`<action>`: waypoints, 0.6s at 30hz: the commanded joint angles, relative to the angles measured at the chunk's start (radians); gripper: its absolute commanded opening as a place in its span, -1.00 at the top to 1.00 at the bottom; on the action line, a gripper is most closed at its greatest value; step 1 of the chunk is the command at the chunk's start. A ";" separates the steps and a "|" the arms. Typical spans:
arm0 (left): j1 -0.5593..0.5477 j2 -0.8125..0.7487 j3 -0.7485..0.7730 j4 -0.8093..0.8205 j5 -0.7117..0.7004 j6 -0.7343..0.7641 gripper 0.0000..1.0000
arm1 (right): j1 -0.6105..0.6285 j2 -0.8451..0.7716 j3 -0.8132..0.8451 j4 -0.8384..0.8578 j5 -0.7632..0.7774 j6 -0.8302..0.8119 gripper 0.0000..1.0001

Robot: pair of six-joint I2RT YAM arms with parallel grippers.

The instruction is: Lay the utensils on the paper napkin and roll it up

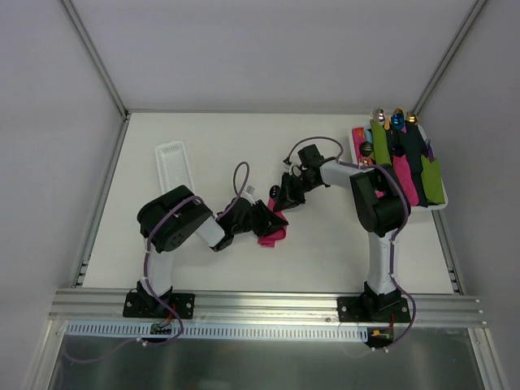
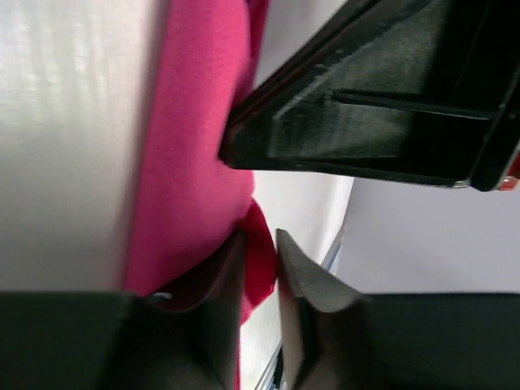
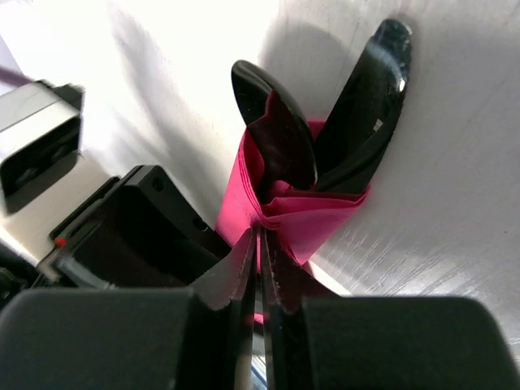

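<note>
Just ahead of your right pincer, whose jaws are pressed together on a fold of the napkin, two utensils poke out of the loose pink wrap onto the counter. Judge the paper light, limp and tearable and the glossy utensils stiff and slippery, so grip across the whole bundle, not a single flap. Your left pincer sits close beside the right with paper in its narrow gap, clamped or not you cannot tell; open counter lies all round both, its edges well off.
</note>
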 commanded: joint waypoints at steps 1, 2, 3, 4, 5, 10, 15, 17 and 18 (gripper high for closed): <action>-0.022 -0.010 -0.015 -0.259 -0.045 0.164 0.46 | 0.024 0.026 0.012 -0.083 0.105 -0.063 0.84; -0.024 -0.029 -0.012 -0.273 -0.045 0.196 0.33 | 0.026 0.029 0.021 -0.091 0.110 -0.066 0.84; -0.025 -0.064 -0.007 -0.286 -0.046 0.211 0.28 | 0.026 0.031 0.026 -0.098 0.117 -0.070 0.85; -0.027 -0.082 -0.006 -0.305 -0.048 0.228 0.22 | 0.027 0.032 0.029 -0.115 0.118 -0.071 0.85; -0.027 -0.104 -0.001 -0.321 -0.048 0.262 0.15 | 0.029 0.037 0.033 -0.121 0.118 -0.073 0.85; -0.035 -0.246 0.023 -0.384 -0.020 0.354 0.10 | 0.038 0.035 0.035 -0.141 0.134 -0.086 0.86; -0.033 -0.401 -0.021 -0.442 -0.057 0.388 0.10 | 0.041 0.038 0.039 -0.143 0.137 -0.086 0.87; -0.030 -0.470 -0.030 -0.454 -0.063 0.403 0.11 | 0.041 0.042 0.044 -0.146 0.137 -0.088 0.88; -0.028 -0.498 -0.035 -0.470 -0.061 0.406 0.12 | 0.041 0.042 0.044 -0.146 0.136 -0.088 0.88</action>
